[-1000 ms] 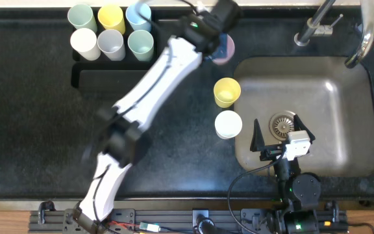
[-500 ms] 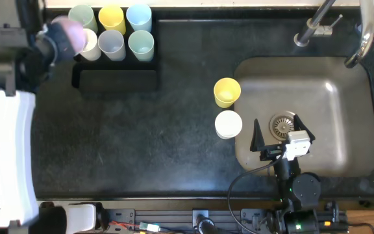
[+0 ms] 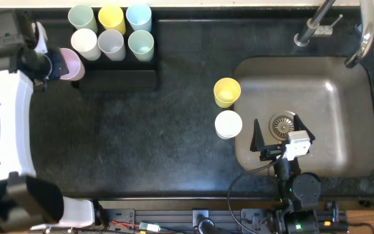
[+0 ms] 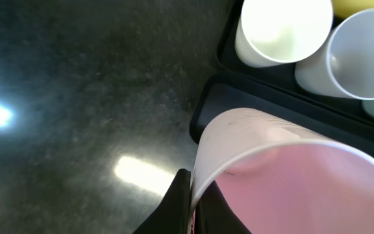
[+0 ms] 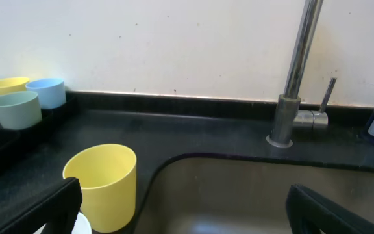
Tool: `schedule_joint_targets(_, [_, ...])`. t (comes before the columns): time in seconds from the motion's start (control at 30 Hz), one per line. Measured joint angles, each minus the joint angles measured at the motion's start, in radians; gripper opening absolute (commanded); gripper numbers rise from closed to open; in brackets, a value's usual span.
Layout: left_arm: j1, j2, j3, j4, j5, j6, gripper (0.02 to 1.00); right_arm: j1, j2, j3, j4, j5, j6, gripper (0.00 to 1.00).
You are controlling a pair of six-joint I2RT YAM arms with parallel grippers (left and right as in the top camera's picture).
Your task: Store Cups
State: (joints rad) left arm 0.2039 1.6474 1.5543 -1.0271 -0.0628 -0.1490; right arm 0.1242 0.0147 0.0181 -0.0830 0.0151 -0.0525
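The pink cup (image 3: 70,64) is held roughly upright, mouth up and long axis near vertical, by the left end of the black tray (image 3: 119,79). Its rim is pinched by the closed fingers of the left gripper (image 4: 190,207). Six cups (image 3: 111,42) are stood mouth up in the tray's two back rows. A yellow cup (image 3: 226,91) and a white cup (image 3: 228,123) are stood on the counter (image 3: 174,162) beside the sink (image 3: 330,78). The right gripper (image 3: 278,127) is spread wide above the sink, with nothing held. Compared with half a second ago, the pink cup is placed nearer the tray's front.
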Motion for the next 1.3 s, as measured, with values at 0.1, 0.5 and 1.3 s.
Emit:
schedule_joint_targets(0.1, [0.0, 0.051, -0.005, 0.021, 0.005, 0.003, 0.034, 0.0, 0.0, 0.0, 0.0, 0.0, 0.0, 0.998])
schedule_joint_targets(0.5, [0.0, 0.166, -0.006, 0.083, 0.01, 0.004, 0.034, 0.0, 0.0, 0.0, 0.0, 0.0, 0.0, 0.996])
schedule_joint_targets(1.3, [0.0, 0.285, -0.006, 0.134, 0.03, 0.007, 0.261, 0.0, 0.0, 0.0, 0.0, 0.0, 0.0, 0.996])
